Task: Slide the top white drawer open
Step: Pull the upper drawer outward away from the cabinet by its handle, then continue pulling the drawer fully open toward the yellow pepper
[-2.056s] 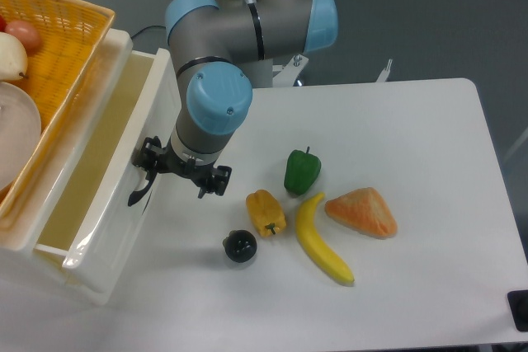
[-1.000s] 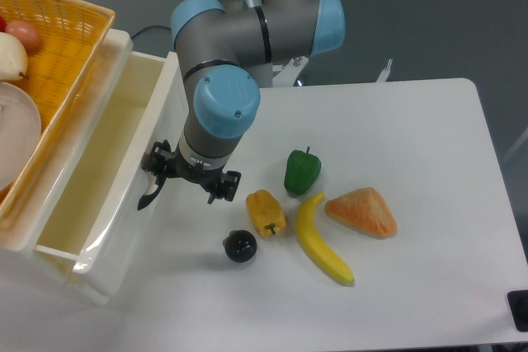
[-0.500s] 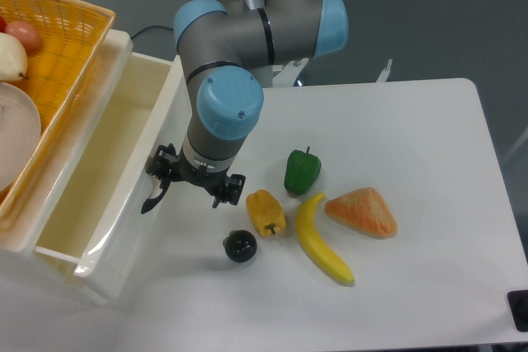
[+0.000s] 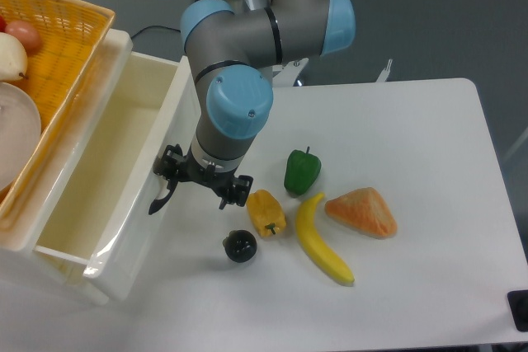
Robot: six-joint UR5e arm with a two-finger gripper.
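Note:
The top white drawer [image 4: 124, 162] stands pulled well out of the cabinet at the left, its white inside showing and empty. Its curved black handle [image 4: 158, 199] sticks out from the drawer front. My gripper [image 4: 200, 182] hangs slightly tilted against the drawer front, right at the handle. The fingertips show below the wrist, and the handle stays with the gripper, which is wide open. The lower drawer is hidden under the open one.
A yellow pepper [image 4: 266, 212], a black round thing [image 4: 240, 246], a green pepper [image 4: 302, 171], a banana [image 4: 320, 240] and an orange wedge [image 4: 361, 213] lie just right of the gripper. An orange basket [image 4: 58, 55] with food sits on the cabinet top.
The gripper has moved right and slightly down with the handle, and the drawer has slid further out of the cabinet. The gripper now stands close to the yellow pepper.

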